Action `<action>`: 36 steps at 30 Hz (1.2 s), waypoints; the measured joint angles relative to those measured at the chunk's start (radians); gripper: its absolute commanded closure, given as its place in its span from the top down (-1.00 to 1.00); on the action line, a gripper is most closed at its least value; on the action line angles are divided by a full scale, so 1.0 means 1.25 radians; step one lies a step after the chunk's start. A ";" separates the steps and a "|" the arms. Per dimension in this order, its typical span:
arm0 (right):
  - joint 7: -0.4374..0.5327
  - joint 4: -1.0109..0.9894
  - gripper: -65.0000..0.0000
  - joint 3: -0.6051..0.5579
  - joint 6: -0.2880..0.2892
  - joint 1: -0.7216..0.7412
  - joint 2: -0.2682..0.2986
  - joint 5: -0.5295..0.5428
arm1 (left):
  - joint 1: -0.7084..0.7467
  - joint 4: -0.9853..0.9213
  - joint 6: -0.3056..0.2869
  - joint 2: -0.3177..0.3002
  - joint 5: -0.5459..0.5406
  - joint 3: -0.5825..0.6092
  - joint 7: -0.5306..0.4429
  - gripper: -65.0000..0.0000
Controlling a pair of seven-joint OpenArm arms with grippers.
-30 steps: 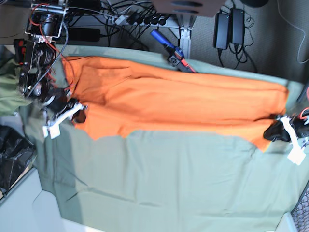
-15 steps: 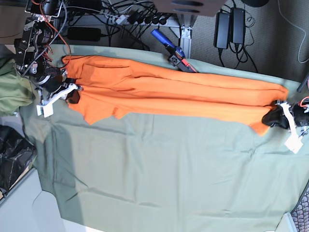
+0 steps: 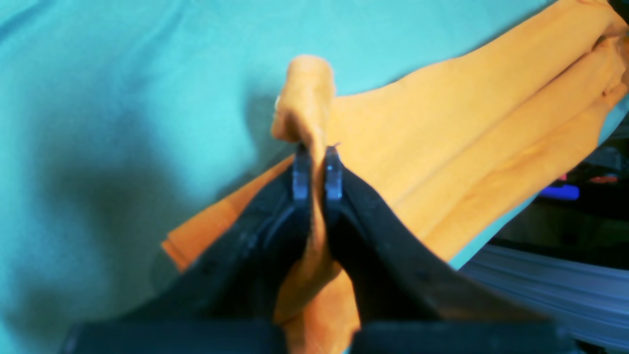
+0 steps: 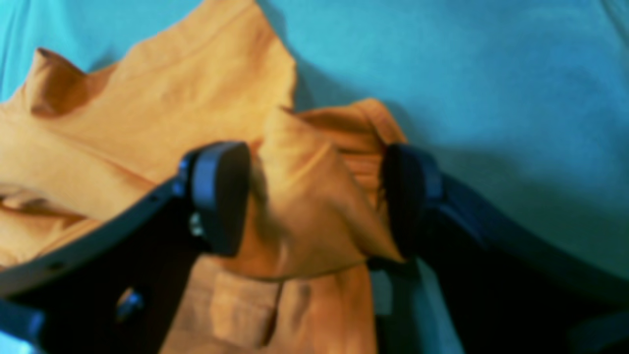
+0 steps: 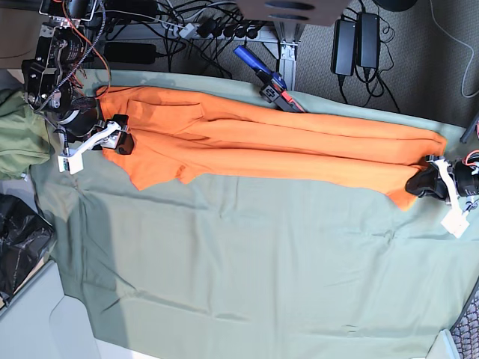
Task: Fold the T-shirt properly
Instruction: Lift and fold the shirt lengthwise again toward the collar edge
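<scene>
The bright orange T-shirt (image 5: 284, 149) lies as a long narrow band across the far part of the table. At its left end in the base view, my right gripper (image 5: 114, 139) stands open. In the right wrist view the jaws of the right gripper (image 4: 314, 196) are spread wide, with a loose bunch of T-shirt (image 4: 196, 88) fabric between the pads. At the band's right end my left gripper (image 5: 419, 185) is shut on the shirt's corner. The left wrist view shows the left gripper (image 3: 318, 164) pinching a raised fold of the T-shirt (image 3: 442, 147).
A grey-green table cloth (image 5: 247, 269) covers the table. An olive-green garment (image 5: 15, 142) lies at the left edge, above a black bag (image 5: 19, 247). Behind the far edge sit cables, a blue tool (image 5: 262, 75) and power adapters (image 5: 355, 41).
My right gripper has opened and let go of the shirt's left end. Over the second, the near edge of the shirt was drawn toward the far side, making the band narrower. The left gripper keeps its hold.
</scene>
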 measured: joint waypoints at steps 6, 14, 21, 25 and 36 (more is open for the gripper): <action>0.001 0.035 0.33 0.020 0.000 -0.001 0.000 -0.006 | 0.000 0.000 0.000 0.000 -0.005 0.000 0.000 -1.00; 0.004 0.038 0.33 0.019 0.000 0.068 -0.002 -0.003 | 0.000 0.000 0.000 0.000 -0.006 0.000 0.000 -1.00; 0.024 -0.026 0.33 -0.019 0.000 0.143 -0.035 -0.002 | 0.000 0.000 0.000 0.000 -0.006 0.000 0.000 -1.00; 0.039 -0.081 0.33 -0.072 0.000 0.163 -0.069 -0.021 | 0.000 0.000 0.000 0.002 -0.007 0.000 0.000 -1.00; 0.060 -0.103 -0.11 -0.094 0.000 0.165 -0.104 -0.051 | 0.000 0.000 0.000 0.002 -0.007 0.000 0.000 -1.00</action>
